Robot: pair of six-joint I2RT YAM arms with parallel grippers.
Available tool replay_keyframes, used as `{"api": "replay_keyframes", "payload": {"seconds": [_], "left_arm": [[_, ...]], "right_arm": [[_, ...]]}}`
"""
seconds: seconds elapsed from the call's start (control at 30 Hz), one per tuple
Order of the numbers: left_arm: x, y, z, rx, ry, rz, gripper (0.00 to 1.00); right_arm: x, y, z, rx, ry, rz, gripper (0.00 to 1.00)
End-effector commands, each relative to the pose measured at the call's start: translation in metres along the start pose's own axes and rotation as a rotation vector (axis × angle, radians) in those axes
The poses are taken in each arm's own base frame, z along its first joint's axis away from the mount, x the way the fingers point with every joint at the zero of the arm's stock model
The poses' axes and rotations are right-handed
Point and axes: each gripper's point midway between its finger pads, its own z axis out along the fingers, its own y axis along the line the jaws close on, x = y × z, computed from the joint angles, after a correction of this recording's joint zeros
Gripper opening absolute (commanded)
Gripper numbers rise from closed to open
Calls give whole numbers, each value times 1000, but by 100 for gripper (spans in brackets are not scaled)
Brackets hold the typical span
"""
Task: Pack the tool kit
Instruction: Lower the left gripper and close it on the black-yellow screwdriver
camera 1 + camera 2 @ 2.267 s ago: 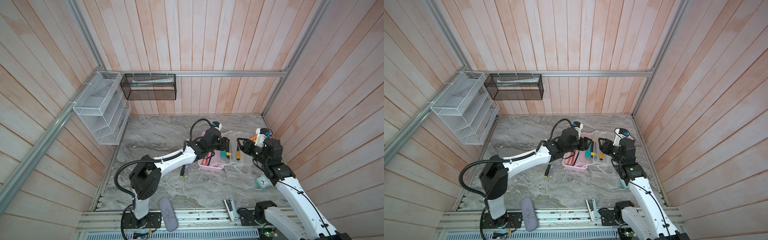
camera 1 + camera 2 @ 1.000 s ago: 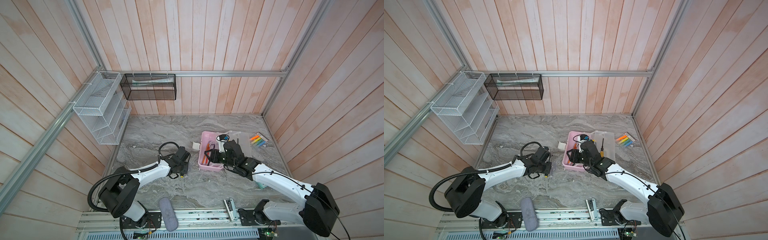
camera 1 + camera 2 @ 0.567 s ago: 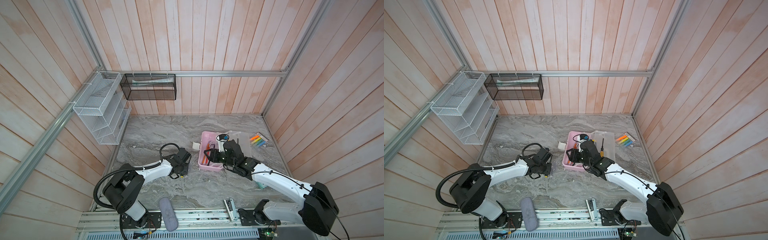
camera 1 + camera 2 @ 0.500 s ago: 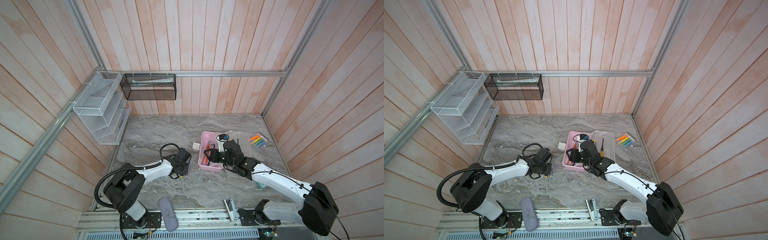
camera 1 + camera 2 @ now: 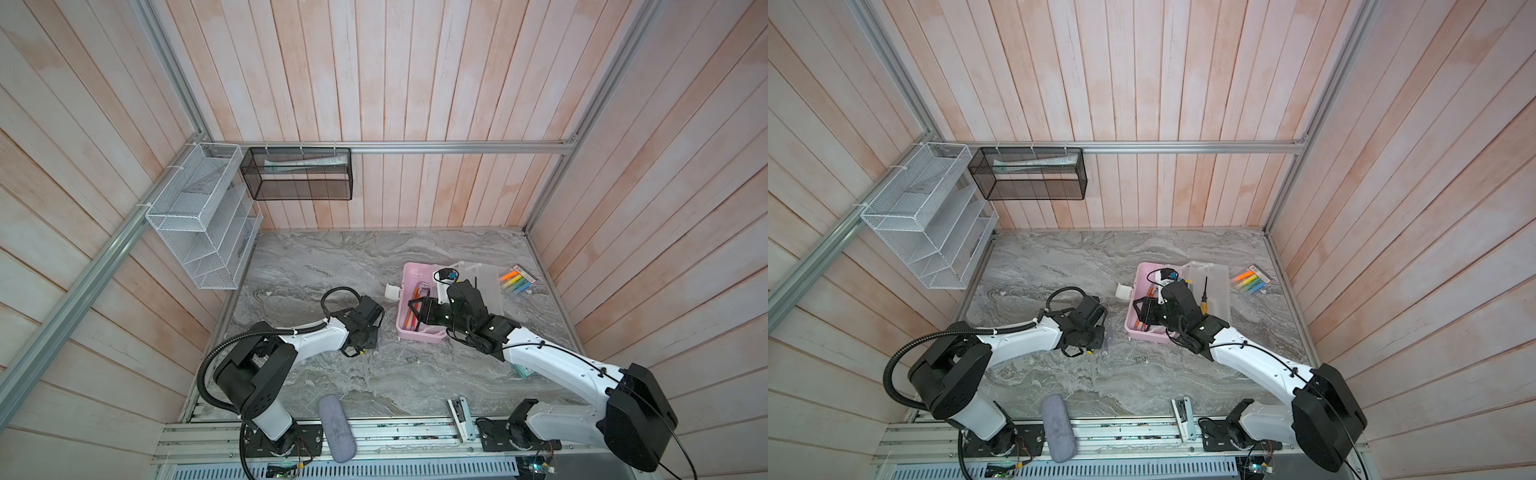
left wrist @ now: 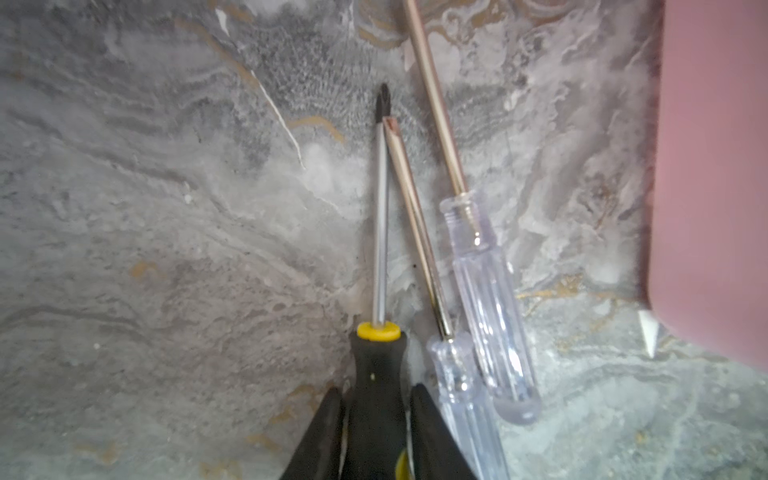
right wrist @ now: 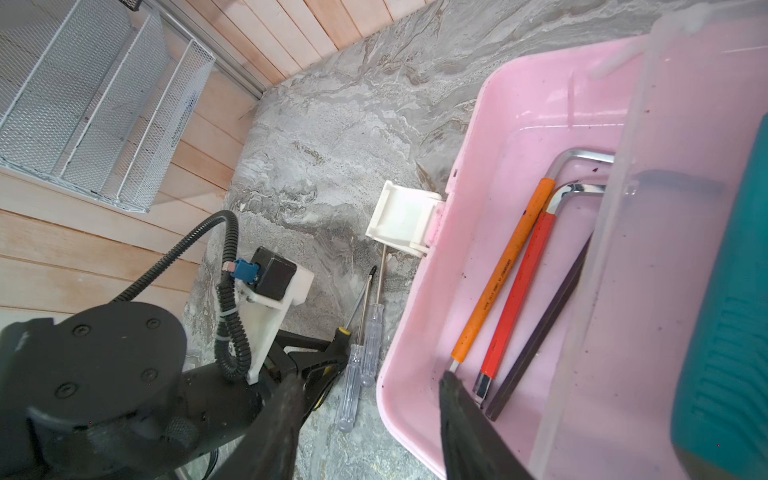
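Observation:
The pink box [image 5: 404,299] [image 5: 1132,309] of the tool kit lies open, its frosted lid [image 5: 484,282] folded back. A dark screwdriver [image 5: 1203,301] rests on the lid. Orange and red hex keys [image 7: 505,266] lie inside the box. Left of the box, my left gripper [image 6: 376,395] [image 5: 1086,347] is shut on the handle of the black-yellow screwdriver [image 6: 376,361] [image 7: 340,334]. Two clear-handled screwdrivers [image 6: 490,311] [image 7: 370,332] lie beside it. My right gripper [image 7: 370,378] [image 5: 417,311] is open and hovers above the box.
A packet of highlighters [image 5: 515,282] lies to the right of the lid. A grey pouch [image 5: 336,428] sits on the front rail. A white wire rack [image 5: 199,216] and a black mesh basket [image 5: 301,174] hang on the walls. The box's white latch [image 7: 403,218] sticks out toward the screwdrivers.
Earliest, the left gripper was over the box and the right one over the lid. Since then the left moved down beside the box, the right moved in over it, and the left jaws narrowed onto the screwdriver.

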Motion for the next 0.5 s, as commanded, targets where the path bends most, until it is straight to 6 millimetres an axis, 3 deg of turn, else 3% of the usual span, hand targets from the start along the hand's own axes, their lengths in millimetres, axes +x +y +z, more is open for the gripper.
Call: {"api": "replay_keyframes", "payload": {"seconds": [0.0, 0.27, 0.4, 0.47], "left_arm": [[6, 8, 5, -40, 30, -12, 25], [-3, 17, -6, -78, 2, -15, 11], [-15, 29, -21, -97, -36, -39, 0], [-24, 30, -35, -82, -68, -57, 0]], "right_arm": [[1, -4, 3, -2, -4, 8, 52], [-4, -2, 2, -27, -16, 20, 52], [-11, 3, 0, -53, -31, 25, 52], [-16, 8, -4, -73, -45, 25, 52]]}}
